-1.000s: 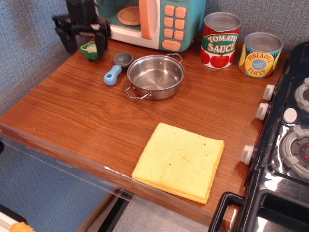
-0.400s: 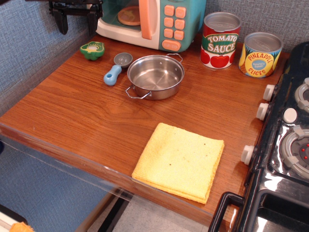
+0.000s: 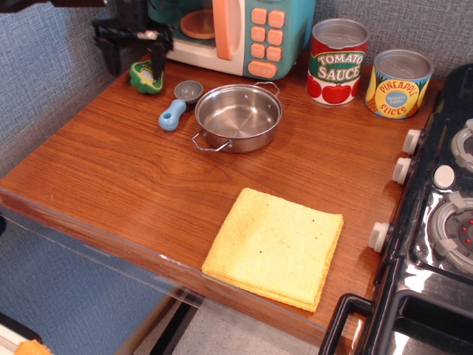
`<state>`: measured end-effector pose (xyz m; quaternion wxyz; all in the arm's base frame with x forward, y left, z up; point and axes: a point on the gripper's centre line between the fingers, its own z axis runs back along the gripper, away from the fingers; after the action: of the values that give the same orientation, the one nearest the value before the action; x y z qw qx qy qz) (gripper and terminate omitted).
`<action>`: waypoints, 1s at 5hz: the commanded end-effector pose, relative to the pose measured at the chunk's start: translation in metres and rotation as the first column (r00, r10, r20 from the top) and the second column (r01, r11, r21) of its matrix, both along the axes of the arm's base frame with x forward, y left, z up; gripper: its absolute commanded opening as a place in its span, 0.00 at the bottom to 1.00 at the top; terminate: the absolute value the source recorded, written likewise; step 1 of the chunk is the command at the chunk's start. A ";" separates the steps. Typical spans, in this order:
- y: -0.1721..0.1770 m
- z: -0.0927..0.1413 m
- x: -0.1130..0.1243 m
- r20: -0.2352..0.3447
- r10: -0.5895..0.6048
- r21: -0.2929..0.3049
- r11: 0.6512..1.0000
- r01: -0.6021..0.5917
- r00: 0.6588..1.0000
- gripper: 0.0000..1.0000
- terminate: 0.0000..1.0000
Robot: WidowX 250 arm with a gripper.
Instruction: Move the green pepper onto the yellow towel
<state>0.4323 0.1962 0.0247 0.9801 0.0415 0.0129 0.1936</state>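
One open gripper [image 3: 134,58] straddled the green pepper [image 3: 146,77], not visibly closed; grasping seemingly preceded carrying to the yellow towel [image 3: 275,246].

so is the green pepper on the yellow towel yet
No, the green pepper sits at the back left of the counter by the end effector, far from the yellow towel at the front edge.

The red can [image 3: 338,61] reads "TOMATO SAUCE" in white letters on a green band, above pictured tomatoes. The yellow can [image 3: 398,83] beside it reads "PINEAPPLE" above and "SLICES" below; the small print on its blue middle oval is too small to read. Nothing else carries legible text.
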 end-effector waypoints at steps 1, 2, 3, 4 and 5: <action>0.006 0.036 0.002 0.063 0.013 0.060 0.998 -0.016 0.998 1.00 0.00; 0.014 0.025 -0.002 0.041 0.041 0.070 0.997 -0.044 0.998 0.00 0.00; 0.012 0.032 -0.004 0.042 0.027 0.076 0.997 -0.031 0.999 0.00 0.00; 0.001 0.066 -0.011 0.124 -0.026 0.079 0.997 0.017 0.992 0.00 0.00; -0.017 0.110 -0.032 0.229 -0.080 0.062 0.996 0.068 0.970 0.00 0.00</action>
<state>0.4021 0.1677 0.1001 0.9845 0.0295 -0.0672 0.1593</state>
